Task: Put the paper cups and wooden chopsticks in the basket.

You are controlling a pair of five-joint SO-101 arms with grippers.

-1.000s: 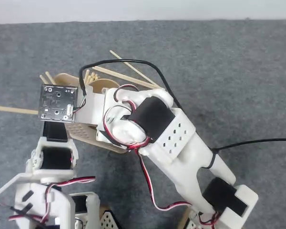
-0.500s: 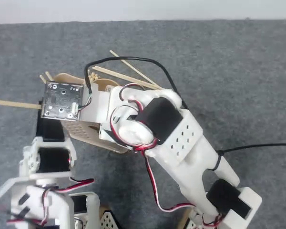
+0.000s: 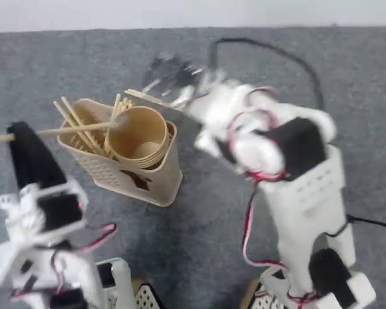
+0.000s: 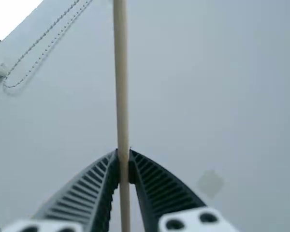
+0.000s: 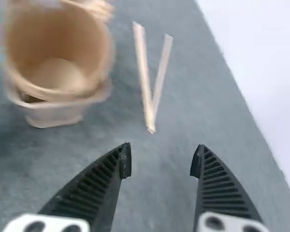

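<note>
Chopstick (image 4: 121, 87) clamped in your left end effector (image 4: 123, 157), tip at the basket (image 3: 135, 183).
Your right end effector (image 5: 160, 162) gapes open over two loose chopsticks (image 5: 147, 82) on the worktop (image 5: 183, 121).

The left arm (image 3: 35, 193) is held upright, and its jaws are pressed together on a chopstick (image 4: 121, 72), which is pinched at the jaw tips and runs straight out ahead of them. The right arm (image 3: 296, 161) is stretched forward, blurred toward the wrist; its jaws are spread wide apart and tilted downward.
</note>
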